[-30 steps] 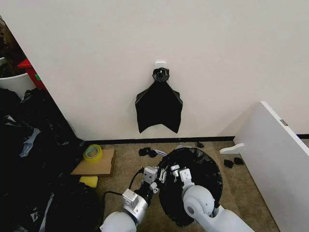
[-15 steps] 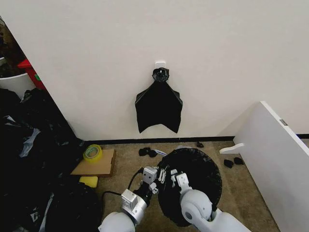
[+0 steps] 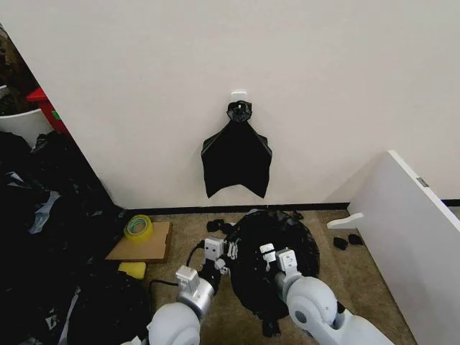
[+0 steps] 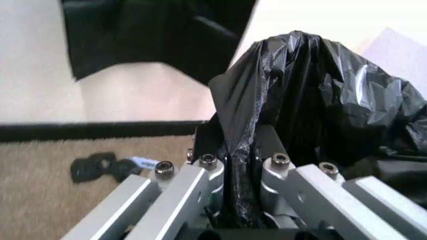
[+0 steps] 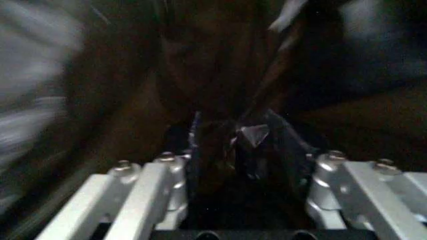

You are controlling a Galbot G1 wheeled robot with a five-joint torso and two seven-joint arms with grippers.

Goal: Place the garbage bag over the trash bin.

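Black bag, white walls, brown floor

The garbage bag (image 3: 277, 248) is shiny black, with pale grey gleams on its crinkles where light hits it. The left gripper (image 3: 224, 253) and the right gripper (image 3: 277, 256) are silver-grey metal with dark screws, and the arms behind them are light grey. The wall (image 3: 323, 86) is plain cream-white with a black strip along the bottom. The carpet floor (image 3: 359, 277) is speckled brown. A fan-shaped bundle (image 3: 236, 164) on the wall is flat black. The tape roll (image 3: 138, 227) is yellow-green, on tan cardboard (image 3: 144, 248). A yellow sponge (image 3: 132, 269) sits beside it. The slanted board (image 3: 410, 230) is white. The heap of plastic (image 3: 43, 237) is black and grey.
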